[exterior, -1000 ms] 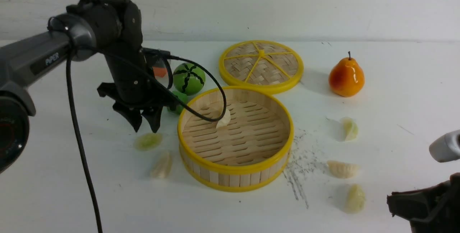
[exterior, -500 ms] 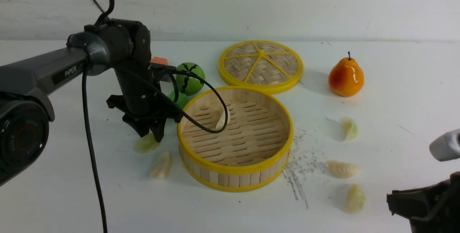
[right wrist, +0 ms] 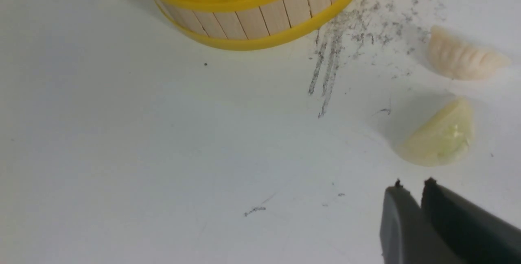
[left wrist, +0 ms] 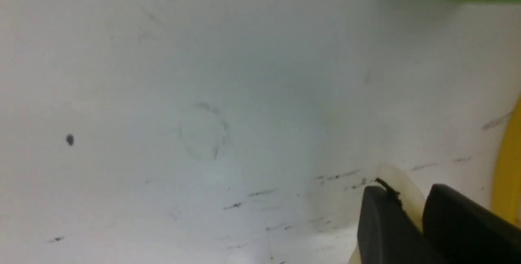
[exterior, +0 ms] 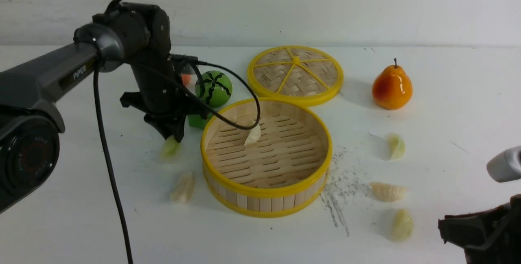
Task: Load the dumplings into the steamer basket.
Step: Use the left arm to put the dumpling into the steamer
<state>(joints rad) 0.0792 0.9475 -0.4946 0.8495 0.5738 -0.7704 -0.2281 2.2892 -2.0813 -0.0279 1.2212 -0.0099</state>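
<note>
The steamer basket (exterior: 266, 193) stands mid-table with one cream dumpling (exterior: 253, 135) on its slatted floor. My left gripper (exterior: 173, 136) hangs just left of the basket, shut on a pale green dumpling (exterior: 170, 148). In the left wrist view that dumpling (left wrist: 401, 193) sits pinched between the black fingers (left wrist: 380, 223), a little off the table. Another cream dumpling (exterior: 183, 186) lies below it. Three dumplings lie right of the basket: a green one (exterior: 395, 146), a cream one (exterior: 386, 191) and a pale green one (exterior: 402, 224). My right gripper (right wrist: 412, 186) is shut and empty, close to that last dumpling (right wrist: 441, 136).
A flat woven lid (exterior: 296, 75) lies behind the basket, an orange pear (exterior: 392, 87) at the back right. A striped green ball (exterior: 213, 89) and a green cube (exterior: 197, 121) sit behind the left gripper. Its black cable (exterior: 244, 105) loops over the basket rim.
The left gripper came down open onto the pale green dumpling, closed on it, and has lifted it slightly off the table. The right arm has not moved.
</note>
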